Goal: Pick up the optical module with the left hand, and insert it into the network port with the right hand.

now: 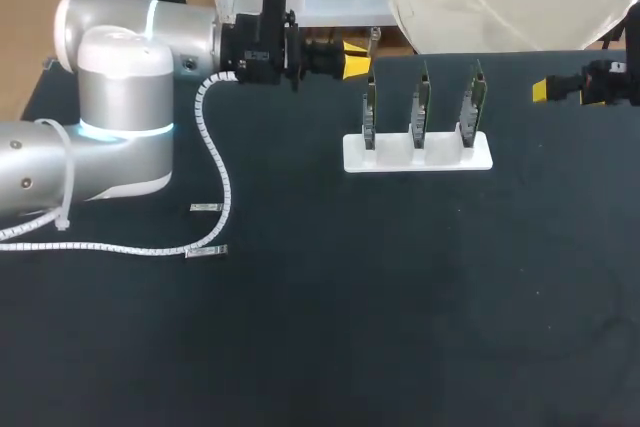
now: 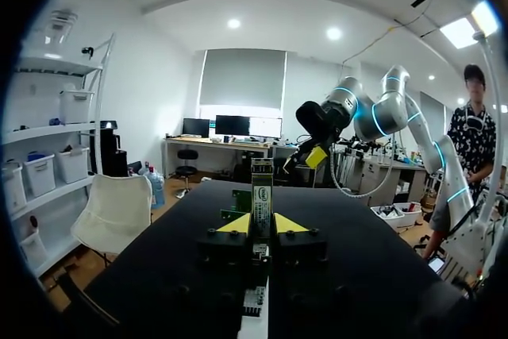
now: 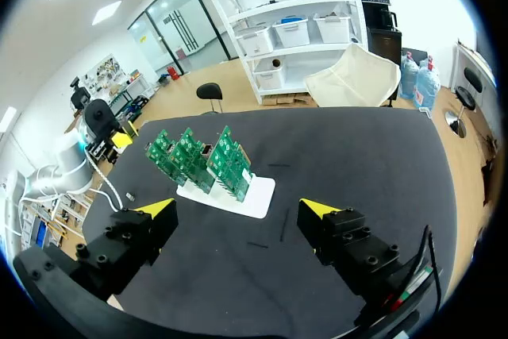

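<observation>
left gripper (image 1: 352, 59) pinches optical module (image 2: 262, 194) near table (image 1: 300, 327) far edge, beside the boards (image 1: 422, 112). right gripper (image 3: 238, 210) spread, at right edge. hand over squarely: right should clamp the free end before left releases.

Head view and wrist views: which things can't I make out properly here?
Right arm: the head view's right edge cuts most of it off.
Ports on the circuit boards: too small, boards edge-on in head view.
Optical module: left wrist view, lower end hidden between the left fingers.
</observation>
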